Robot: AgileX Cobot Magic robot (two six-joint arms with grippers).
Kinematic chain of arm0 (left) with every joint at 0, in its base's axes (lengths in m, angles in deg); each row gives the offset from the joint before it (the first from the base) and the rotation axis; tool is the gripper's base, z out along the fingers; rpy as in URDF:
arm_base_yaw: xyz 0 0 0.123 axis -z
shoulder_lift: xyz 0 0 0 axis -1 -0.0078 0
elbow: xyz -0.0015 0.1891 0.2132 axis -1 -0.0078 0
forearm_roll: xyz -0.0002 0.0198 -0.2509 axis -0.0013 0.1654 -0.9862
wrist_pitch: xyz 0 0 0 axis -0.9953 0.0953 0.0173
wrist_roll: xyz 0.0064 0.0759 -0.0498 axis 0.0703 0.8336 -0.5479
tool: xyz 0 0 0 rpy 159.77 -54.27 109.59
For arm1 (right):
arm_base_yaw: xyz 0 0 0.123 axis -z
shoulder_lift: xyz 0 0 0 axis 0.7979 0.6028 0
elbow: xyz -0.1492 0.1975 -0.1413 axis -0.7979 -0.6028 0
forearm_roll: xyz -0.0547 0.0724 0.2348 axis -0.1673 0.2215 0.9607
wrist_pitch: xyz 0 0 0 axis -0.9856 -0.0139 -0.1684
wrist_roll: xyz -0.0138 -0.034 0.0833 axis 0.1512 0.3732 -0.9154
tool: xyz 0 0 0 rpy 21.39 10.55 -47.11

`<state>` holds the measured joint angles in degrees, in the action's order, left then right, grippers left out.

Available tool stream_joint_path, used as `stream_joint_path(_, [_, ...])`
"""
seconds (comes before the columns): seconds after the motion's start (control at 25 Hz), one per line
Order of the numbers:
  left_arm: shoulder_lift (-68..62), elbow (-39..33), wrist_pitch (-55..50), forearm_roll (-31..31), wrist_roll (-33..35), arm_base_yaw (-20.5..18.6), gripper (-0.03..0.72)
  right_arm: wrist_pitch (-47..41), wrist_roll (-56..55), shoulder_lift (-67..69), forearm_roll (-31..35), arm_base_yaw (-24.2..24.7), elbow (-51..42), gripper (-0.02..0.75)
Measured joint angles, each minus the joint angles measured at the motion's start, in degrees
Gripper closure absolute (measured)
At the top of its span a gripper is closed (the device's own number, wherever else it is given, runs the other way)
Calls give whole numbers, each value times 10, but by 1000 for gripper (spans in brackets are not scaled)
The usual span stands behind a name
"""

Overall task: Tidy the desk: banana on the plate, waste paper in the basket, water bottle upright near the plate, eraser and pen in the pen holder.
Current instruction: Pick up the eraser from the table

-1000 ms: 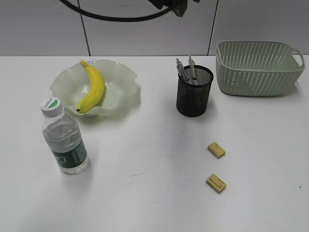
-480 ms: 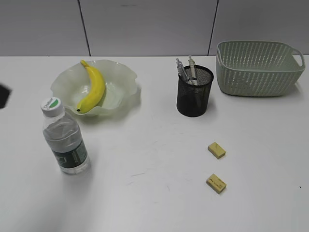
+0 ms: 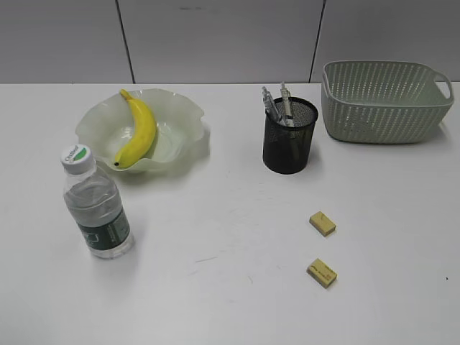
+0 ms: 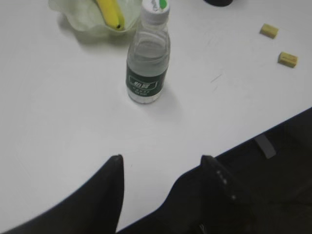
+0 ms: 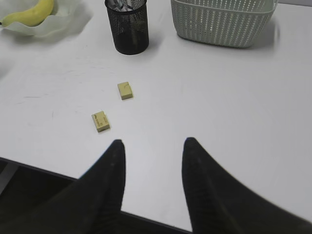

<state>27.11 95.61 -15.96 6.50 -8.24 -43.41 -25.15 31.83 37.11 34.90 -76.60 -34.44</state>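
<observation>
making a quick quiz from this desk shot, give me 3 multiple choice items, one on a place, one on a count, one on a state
1. Where is the banana?
A. in the plate
B. in the basket
C. bare on the desk

2. How many erasers lie on the desk?
A. one
B. two
C. four

3. How does the bottle stand?
A. on its side
B. upright, cap on
C. upright, cap off

Answers:
1. A, the banana rests inside the ruffled green dish.
2. B, one eraser and a second eraser lie in front of the pen holder.
3. B, the bottle stands on its base in front of the plate, with its white and green cap in place.
</observation>
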Motion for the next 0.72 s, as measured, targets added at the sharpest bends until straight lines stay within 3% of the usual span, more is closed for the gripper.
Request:
stream_joint_path(0.28, [83, -7, 20, -71, 112, 0, 347, 0, 0, 0, 0, 0, 0, 419])
stream_joint_path(0.44, [86, -8, 22, -81, 129, 0, 372, 27, 1, 26, 0, 0, 12, 419])
stream_joint_path(0.6, [92, -8, 24, -85, 131, -8, 379, 123, 49, 186, 11, 0, 33, 419])
stream_joint_path(0.72, [127, -8, 25, -89, 131, -67, 379, 188, 76, 371, 25, 0, 64, 419])
